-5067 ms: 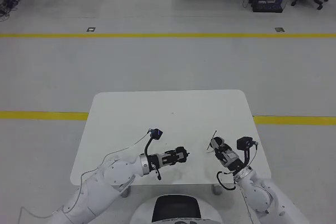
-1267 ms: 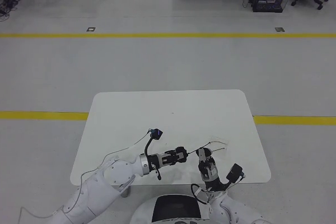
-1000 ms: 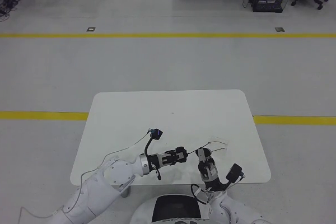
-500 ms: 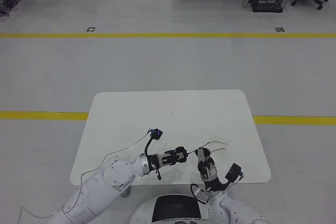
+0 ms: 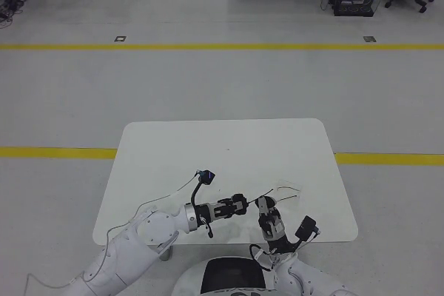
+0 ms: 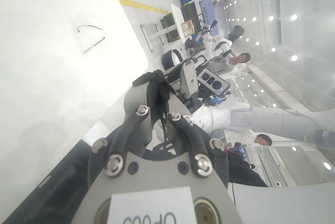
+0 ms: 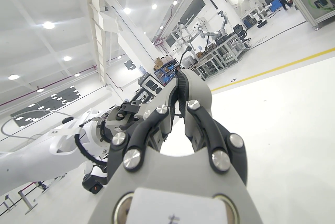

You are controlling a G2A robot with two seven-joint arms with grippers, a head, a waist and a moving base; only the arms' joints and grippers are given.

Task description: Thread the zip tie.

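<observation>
My left gripper sits over the near middle of the white table, shut on one end of a thin black zip tie. In the left wrist view the fingertips are pressed together, and a black strap runs back between the fingers. My right gripper is close beside the left one, almost tip to tip. It is shut on a second zip tie. In the right wrist view its pads meet, and the zip tie's head end sticks out past them.
A clear plastic bag holding spare black zip ties lies flat on the table, just beyond the right gripper and near the right edge. The table's front edge is close under both wrists. White floor with yellow lines surrounds the table.
The right arm has swung in from the table's right side to meet the left gripper, creeping slightly leftward over the last second. The left arm has kept still.
</observation>
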